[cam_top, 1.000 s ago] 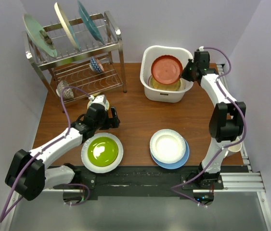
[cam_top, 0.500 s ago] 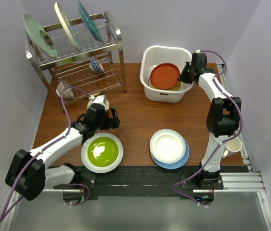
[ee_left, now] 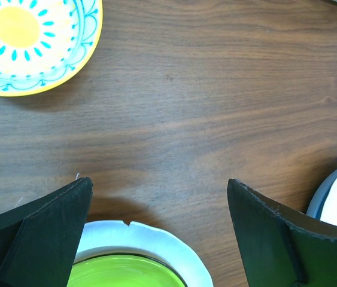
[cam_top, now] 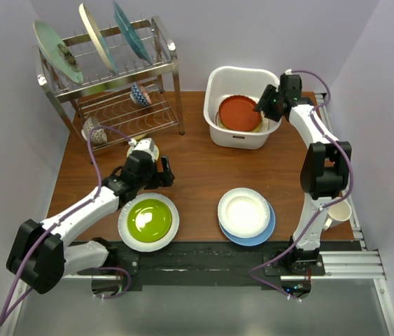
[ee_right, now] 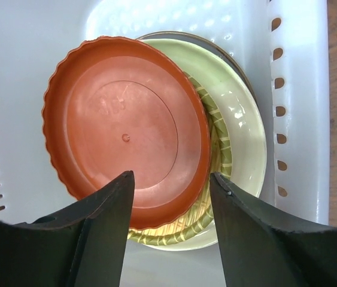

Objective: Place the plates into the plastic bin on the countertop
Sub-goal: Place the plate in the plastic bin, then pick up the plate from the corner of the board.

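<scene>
Dropped flat: rust-red scalloped round plate (ee_right: 126, 134), tilted in my right pincer (ee_right: 171, 177) a second ago, now lies on the yellow woven-look plate (ee_right: 218, 156) inside the white plastic rectangular bin (cam_top: 242, 142). The jaws are released, one either side of its near edge. Meanwhile my left pincer (ee_left: 159, 183) is spread wide over the lime green round plate (ee_left: 126, 273), at its far edge, with bare brown wooden tabletop (ee_left: 216, 107) ahead.

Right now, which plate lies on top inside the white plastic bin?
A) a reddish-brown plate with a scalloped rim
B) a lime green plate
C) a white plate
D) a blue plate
A: the reddish-brown plate with a scalloped rim lies uppermost in the white plastic bin, resting on a yellow woven-look plate.
</scene>
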You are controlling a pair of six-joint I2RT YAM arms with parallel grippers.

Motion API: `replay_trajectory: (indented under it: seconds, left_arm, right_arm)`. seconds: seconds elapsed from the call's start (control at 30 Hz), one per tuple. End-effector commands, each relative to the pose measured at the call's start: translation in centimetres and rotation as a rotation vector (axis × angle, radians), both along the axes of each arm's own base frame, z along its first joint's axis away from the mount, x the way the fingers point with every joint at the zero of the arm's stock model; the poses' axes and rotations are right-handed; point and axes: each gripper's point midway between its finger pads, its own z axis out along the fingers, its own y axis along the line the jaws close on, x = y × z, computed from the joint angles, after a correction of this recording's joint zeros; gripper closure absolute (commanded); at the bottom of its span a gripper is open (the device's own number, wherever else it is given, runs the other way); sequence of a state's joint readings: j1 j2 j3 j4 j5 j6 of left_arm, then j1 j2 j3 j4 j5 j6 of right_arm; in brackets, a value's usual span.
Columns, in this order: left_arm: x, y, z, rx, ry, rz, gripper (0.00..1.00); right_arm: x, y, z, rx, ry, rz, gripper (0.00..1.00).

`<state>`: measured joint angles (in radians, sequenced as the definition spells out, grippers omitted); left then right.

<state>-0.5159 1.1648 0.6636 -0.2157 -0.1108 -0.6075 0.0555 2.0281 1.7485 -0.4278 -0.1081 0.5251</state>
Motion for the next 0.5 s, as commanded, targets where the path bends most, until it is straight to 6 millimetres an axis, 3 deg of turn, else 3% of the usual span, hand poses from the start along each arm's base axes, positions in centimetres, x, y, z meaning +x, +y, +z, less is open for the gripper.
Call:
replay_trajectory:
  seconds: [0.0, 0.27, 0.47]
  left_arm:
    - [0.6, 0.2, 1.7, -0.015, -0.044, 0.007, 0.0]
    - [0.0, 0.1, 1.8, -0.067, -0.013, 0.003, 0.0]
    - [-1.0, 1.5, 0.9, -0.061, 0.056, 0.052, 0.0]
  right_arm:
    - [0.0, -0.2, 4.5, 0.002, -0.094, 0.015, 0.42]
    - [-2.2, 2.5, 9.6, 0.101, -0.176, 0.109, 0.43]
    - [-5.6, 6.3, 11.0, 0.125, -0.175, 0.22, 0.43]
